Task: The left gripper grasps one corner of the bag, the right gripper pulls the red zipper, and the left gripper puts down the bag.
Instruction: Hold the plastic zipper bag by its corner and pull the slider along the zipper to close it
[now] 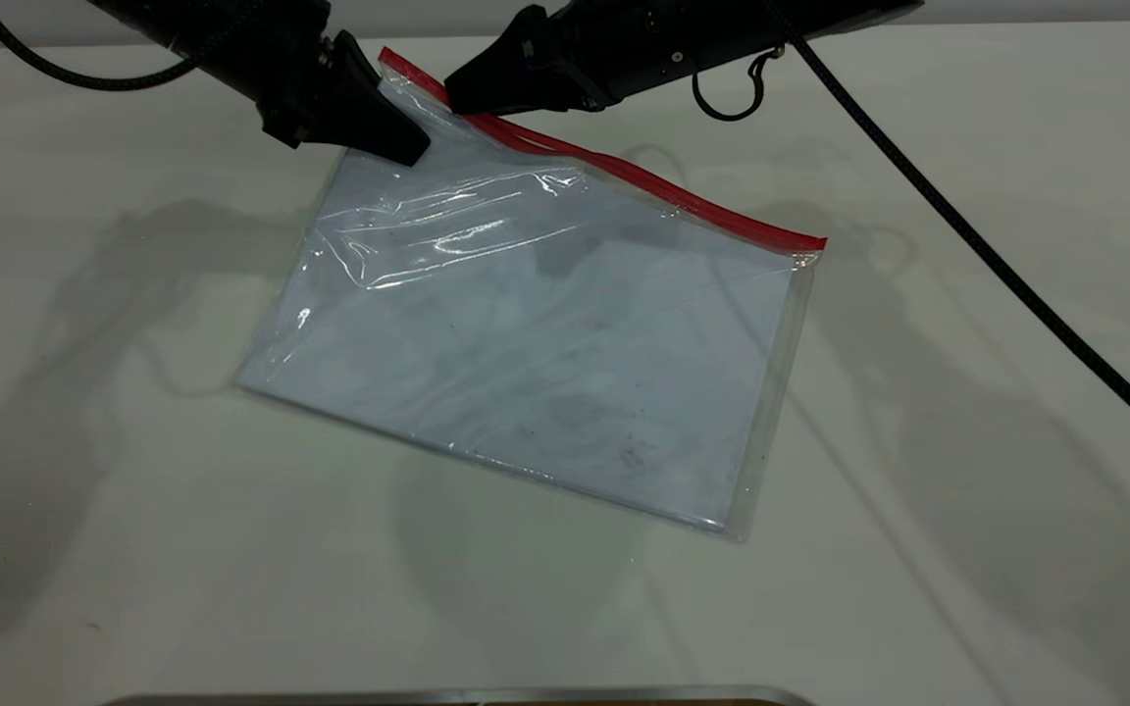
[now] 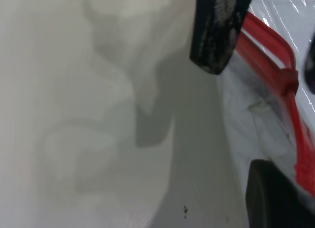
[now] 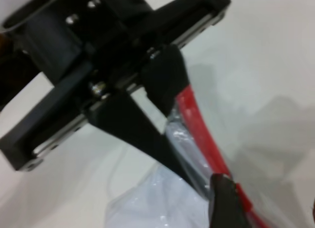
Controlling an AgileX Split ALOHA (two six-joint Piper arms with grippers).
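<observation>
1. Your worktop [image 1: 114, 471] is a broad, matte, off-white surface, smooth and faintly scuffed, with soft grey shadows of both arms falling across it. A strip of metal edging [image 1: 457, 696] shows at its near edge.
2. The bag [image 1: 545, 363] is a large, flat, rectangular pouch of clear plastic with a pale bluish sheen. It lies askew around the middle of the worktop, its far-left corner lifted and wrinkled into glossy creases.
3. The red zipper [image 1: 683, 196] is a thin, bright strip along the bag's far long edge, slightly parted near its left end.
4. Your left gripper [image 1: 406, 137], a black cone-shaped tip reaching in from the far-left corner, is clamped on that raised corner of the bag.
5. Your right gripper [image 1: 457, 95], long and black with narrow pointed jaws, comes from the far-right corner; its tip sits at the zipper's left end, but it is not yet pinched shut.
6. A small wire ring [image 1: 727, 93] hangs beneath the right gripper.
</observation>
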